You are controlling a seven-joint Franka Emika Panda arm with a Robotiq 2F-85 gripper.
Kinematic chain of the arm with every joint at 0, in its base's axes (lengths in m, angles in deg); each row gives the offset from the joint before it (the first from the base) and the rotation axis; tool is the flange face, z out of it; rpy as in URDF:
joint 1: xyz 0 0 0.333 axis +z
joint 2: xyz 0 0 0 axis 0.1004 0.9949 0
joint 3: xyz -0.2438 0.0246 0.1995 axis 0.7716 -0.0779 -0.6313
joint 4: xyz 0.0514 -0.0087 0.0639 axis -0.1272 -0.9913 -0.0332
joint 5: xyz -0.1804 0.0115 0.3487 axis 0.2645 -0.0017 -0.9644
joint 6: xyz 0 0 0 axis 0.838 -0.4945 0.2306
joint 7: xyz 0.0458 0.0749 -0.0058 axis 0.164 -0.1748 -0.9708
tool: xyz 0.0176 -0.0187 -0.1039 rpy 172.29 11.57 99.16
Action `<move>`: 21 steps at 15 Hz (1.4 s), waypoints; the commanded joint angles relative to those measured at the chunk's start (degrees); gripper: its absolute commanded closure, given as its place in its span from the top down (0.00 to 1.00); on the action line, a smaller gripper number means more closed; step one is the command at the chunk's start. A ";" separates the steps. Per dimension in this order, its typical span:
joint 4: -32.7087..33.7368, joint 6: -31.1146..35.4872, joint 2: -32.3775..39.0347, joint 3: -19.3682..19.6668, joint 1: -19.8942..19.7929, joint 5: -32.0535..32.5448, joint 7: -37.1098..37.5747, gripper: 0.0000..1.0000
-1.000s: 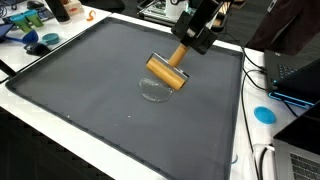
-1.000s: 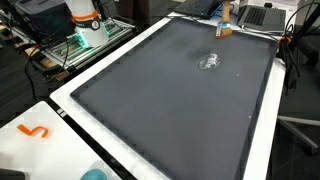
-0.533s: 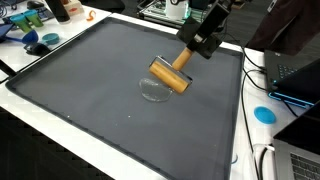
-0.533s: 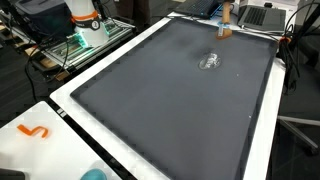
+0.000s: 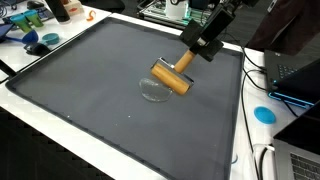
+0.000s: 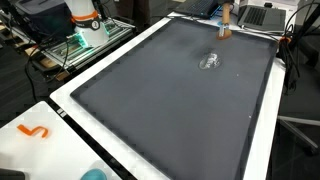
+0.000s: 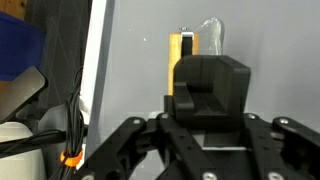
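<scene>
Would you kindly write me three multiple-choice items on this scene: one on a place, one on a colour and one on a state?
1. Where does the clear piece lie?
A. on a laptop
B. on the dark mat, by the head of the wooden tool
C. between the gripper's fingers

2. What colour is the round disc on the white table?
A. red
B. green
C. blue

3. How is the gripper?
A. shut on the wooden tool's handle
B. open and empty
C. out of view

Answers: 1 B, dark mat shows all around it. 2 C, it is bright blue against the white. 3 A, the handle runs up into the gripper in an exterior view.
</scene>
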 commanded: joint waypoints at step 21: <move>2.99 1.36 0.74 -0.16 -3.46 -2.06 -0.85 0.23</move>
